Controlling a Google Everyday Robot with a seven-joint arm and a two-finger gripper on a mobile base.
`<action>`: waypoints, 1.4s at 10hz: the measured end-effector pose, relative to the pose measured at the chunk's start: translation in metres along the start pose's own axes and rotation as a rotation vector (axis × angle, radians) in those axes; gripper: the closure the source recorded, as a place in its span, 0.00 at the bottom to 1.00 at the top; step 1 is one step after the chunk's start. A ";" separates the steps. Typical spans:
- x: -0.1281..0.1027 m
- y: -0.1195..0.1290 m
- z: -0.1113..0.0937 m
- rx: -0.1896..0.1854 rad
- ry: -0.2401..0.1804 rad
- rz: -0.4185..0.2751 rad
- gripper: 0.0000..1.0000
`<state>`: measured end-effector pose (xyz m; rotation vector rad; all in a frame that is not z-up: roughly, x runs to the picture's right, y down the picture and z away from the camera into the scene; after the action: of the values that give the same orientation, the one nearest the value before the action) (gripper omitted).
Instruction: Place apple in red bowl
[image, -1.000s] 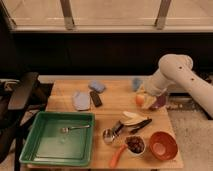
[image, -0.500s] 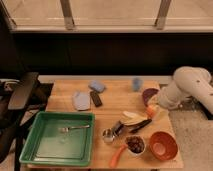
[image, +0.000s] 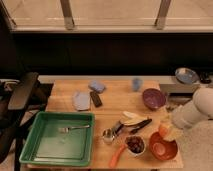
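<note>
The apple, a small orange-peach ball, is held in my gripper at the table's right edge. It hangs just above the far rim of the red bowl, which stands at the front right corner with a glossy inside. My white arm reaches in from the right. The gripper is shut on the apple.
A purple bowl stands behind the gripper. A white bowl of dark fruit, a carrot, a banana and a metal cup lie left of the red bowl. A green tray holds a fork. A blue cup stands at the back.
My gripper has carried the apple from the table's middle right, near the purple bowl, forward and to the right, to just above the red bowl.
</note>
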<state>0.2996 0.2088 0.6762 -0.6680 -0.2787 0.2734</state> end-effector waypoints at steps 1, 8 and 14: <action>0.002 0.005 0.002 -0.003 -0.009 0.012 1.00; -0.001 0.021 0.012 -0.018 -0.017 0.025 0.37; -0.001 0.021 0.011 -0.012 -0.012 0.029 0.32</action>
<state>0.2912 0.2304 0.6712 -0.6827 -0.2826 0.3041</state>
